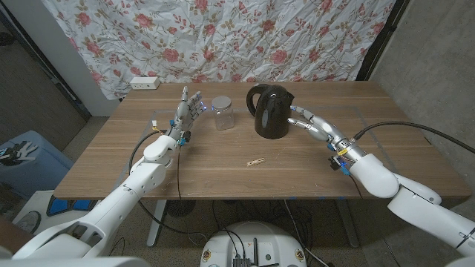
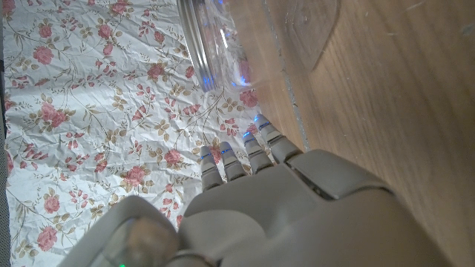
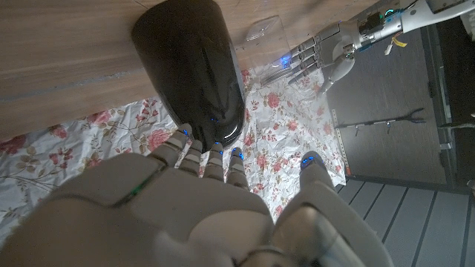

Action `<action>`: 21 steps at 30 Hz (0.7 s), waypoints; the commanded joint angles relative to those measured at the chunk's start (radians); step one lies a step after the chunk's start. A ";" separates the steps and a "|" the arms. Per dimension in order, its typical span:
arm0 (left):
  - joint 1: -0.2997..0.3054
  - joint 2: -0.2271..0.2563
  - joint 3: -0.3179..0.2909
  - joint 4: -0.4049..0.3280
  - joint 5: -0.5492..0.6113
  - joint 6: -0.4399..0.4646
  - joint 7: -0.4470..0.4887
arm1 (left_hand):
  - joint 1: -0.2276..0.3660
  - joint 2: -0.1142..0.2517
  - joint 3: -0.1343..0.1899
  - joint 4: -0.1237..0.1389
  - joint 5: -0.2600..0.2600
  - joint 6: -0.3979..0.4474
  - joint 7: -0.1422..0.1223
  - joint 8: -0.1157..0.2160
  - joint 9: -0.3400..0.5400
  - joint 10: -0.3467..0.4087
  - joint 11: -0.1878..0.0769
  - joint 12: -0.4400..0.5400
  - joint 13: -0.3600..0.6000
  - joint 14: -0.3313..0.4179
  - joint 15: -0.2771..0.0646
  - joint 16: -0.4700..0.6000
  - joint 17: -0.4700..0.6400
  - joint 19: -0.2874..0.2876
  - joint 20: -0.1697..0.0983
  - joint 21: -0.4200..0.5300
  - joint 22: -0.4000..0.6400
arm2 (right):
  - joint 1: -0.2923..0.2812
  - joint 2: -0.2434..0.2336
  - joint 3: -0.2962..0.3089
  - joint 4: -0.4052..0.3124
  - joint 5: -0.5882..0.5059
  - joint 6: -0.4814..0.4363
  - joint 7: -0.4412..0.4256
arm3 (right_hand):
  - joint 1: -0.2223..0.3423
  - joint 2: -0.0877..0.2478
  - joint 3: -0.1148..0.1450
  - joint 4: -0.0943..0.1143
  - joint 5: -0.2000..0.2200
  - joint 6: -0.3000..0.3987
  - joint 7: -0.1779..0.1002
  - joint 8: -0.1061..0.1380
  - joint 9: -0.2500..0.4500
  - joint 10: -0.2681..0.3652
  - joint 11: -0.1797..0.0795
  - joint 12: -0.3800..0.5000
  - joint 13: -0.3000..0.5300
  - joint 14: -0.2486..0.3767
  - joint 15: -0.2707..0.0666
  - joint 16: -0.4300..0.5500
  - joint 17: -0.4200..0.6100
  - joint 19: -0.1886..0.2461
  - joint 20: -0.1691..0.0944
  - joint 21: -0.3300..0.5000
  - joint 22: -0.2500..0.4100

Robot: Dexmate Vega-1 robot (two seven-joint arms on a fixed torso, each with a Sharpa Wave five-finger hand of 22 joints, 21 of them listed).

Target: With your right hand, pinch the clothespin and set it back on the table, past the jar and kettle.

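Clothespin waits mid-table as the robot's right hand [image 1: 300, 116] hovers beside the kettle [image 1: 269, 111].

The clothespin [image 1: 256, 161] lies alone on the wooden table [image 1: 401, 159], at about six o'clock from the kettle and well apart from both hands. The right hand sits close at the kettle's three o'clock side, holding nothing, its fingers loosely extended. The left hand [image 1: 188, 108] stands upright at nine o'clock of the glass jar [image 1: 222, 112], fingers apart and empty. To do the pickup well, the right hand would likely need to draw back toward the front edge without brushing the kettle, drop over the small pin, and pinch it across its narrow sides before carrying it past jar and kettle.
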 commanded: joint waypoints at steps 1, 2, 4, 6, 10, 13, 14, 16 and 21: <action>0.000 0.000 0.000 0.000 0.000 0.000 0.000 | 0.003 0.008 0.001 0.006 0.004 0.000 -0.009 0.006 0.005 0.002 -0.006 0.006 0.002 0.009 -0.007 0.005 0.004 0.008 0.001 0.007 0.002 | -0.001 -0.033 -0.043 -0.092 -0.153 -0.114 0.005 | 0.023 -0.010 0.007 -0.020 -0.001 -0.022 -0.005 0.006 0.007 -0.029 0.004 0.001 0.002 -0.025 0.008 -0.002 -0.001 -0.018 0.006 0.003 0.005; 0.000 0.000 0.000 0.000 0.000 0.000 0.000 | 0.003 0.008 0.001 0.006 0.004 0.000 -0.009 0.006 0.005 0.003 -0.006 0.006 0.002 0.009 -0.007 0.005 0.004 0.009 0.000 0.007 0.002 | 0.003 -0.037 -0.047 -0.096 -0.163 -0.118 0.010 | 0.028 -0.012 0.008 -0.023 0.000 -0.024 -0.004 0.006 0.007 -0.036 0.004 0.000 0.003 -0.027 0.009 -0.002 -0.002 -0.019 0.008 0.003 0.005; 0.000 0.000 0.000 0.000 0.000 0.000 0.000 | 0.003 0.008 0.001 0.006 0.004 0.000 -0.009 0.006 0.005 0.004 -0.007 0.006 0.002 0.009 -0.007 0.005 0.004 0.008 0.001 0.007 0.002 | 0.008 -0.043 -0.056 -0.108 -0.183 -0.136 0.018 | 0.035 -0.015 0.010 -0.028 0.001 -0.031 -0.007 0.006 0.007 -0.042 0.004 0.001 0.003 -0.032 0.008 -0.002 -0.003 -0.022 0.014 0.004 0.005; 0.000 0.000 0.000 0.000 0.000 0.000 0.000 | 0.003 0.008 0.001 0.006 0.004 0.000 -0.009 0.006 0.005 0.002 -0.006 0.006 0.002 0.009 -0.007 0.005 0.004 0.008 0.001 0.007 0.002 | 0.016 -0.051 -0.065 -0.116 -0.196 -0.143 0.032 | 0.047 -0.018 0.015 -0.034 0.003 -0.034 -0.011 0.008 0.008 -0.052 0.002 0.001 0.004 -0.042 0.010 -0.003 -0.004 -0.027 0.018 0.004 0.005; 0.000 0.000 0.000 0.000 0.000 0.000 0.000 | 0.003 0.008 0.001 0.006 0.004 0.001 -0.009 0.006 0.005 0.002 -0.006 0.006 0.002 0.009 -0.007 0.005 0.004 0.008 0.001 0.007 0.002 | 0.042 -0.066 -0.089 -0.140 -0.223 -0.183 0.079 | 0.073 -0.019 0.026 -0.041 0.011 -0.038 -0.020 0.012 0.010 -0.068 0.003 0.002 0.005 -0.056 0.016 -0.004 -0.007 -0.037 0.025 0.005 0.005; 0.000 0.000 0.000 0.000 0.000 0.000 0.000 | 0.003 0.008 0.001 0.006 0.004 0.000 -0.009 0.006 0.005 0.003 -0.006 0.006 0.002 0.009 -0.007 0.005 0.004 0.009 0.001 0.007 0.002 | 0.068 -0.072 -0.109 -0.159 -0.234 -0.225 0.125 | 0.099 -0.017 0.039 -0.045 0.020 -0.052 -0.028 0.011 0.011 -0.079 0.005 0.004 0.006 -0.070 0.023 -0.004 -0.009 -0.044 0.029 0.006 0.005; 0.000 0.000 0.000 0.000 0.000 0.000 0.000 | 0.003 0.008 0.001 0.006 0.004 0.000 -0.009 0.006 0.005 0.003 -0.006 0.006 0.002 0.009 -0.007 0.005 0.004 0.008 0.001 0.007 0.002 | 0.078 -0.075 -0.117 -0.165 -0.241 -0.237 0.139 | 0.109 -0.017 0.043 -0.047 0.024 -0.054 -0.028 0.013 0.011 -0.090 0.006 0.002 0.006 -0.075 0.026 -0.004 -0.010 -0.047 0.031 0.006 0.005; 0.000 0.000 0.000 0.000 0.000 0.000 0.000 | 0.003 0.008 0.001 0.006 0.004 0.000 -0.009 0.006 0.005 0.002 -0.007 0.006 0.002 0.009 -0.007 0.005 0.004 0.009 0.000 0.007 0.002 | 0.095 -0.079 -0.132 -0.176 -0.253 -0.257 0.162 | 0.123 -0.018 0.049 -0.048 0.029 -0.058 -0.027 0.014 0.012 -0.100 0.011 0.002 0.006 -0.083 0.034 -0.004 -0.011 -0.051 0.033 0.006 0.005; 0.000 0.000 0.000 0.000 0.000 0.000 0.000 | 0.003 0.008 0.001 0.006 0.004 0.000 -0.009 0.006 0.005 0.003 -0.007 0.006 0.002 0.009 -0.007 0.005 0.004 0.008 0.001 0.007 0.002 | 0.139 -0.083 -0.169 -0.192 -0.281 -0.293 0.210 | 0.168 -0.029 0.067 -0.049 0.049 -0.073 -0.022 0.017 0.014 -0.138 0.026 0.003 0.008 -0.103 0.060 -0.001 -0.014 -0.060 0.052 0.009 0.005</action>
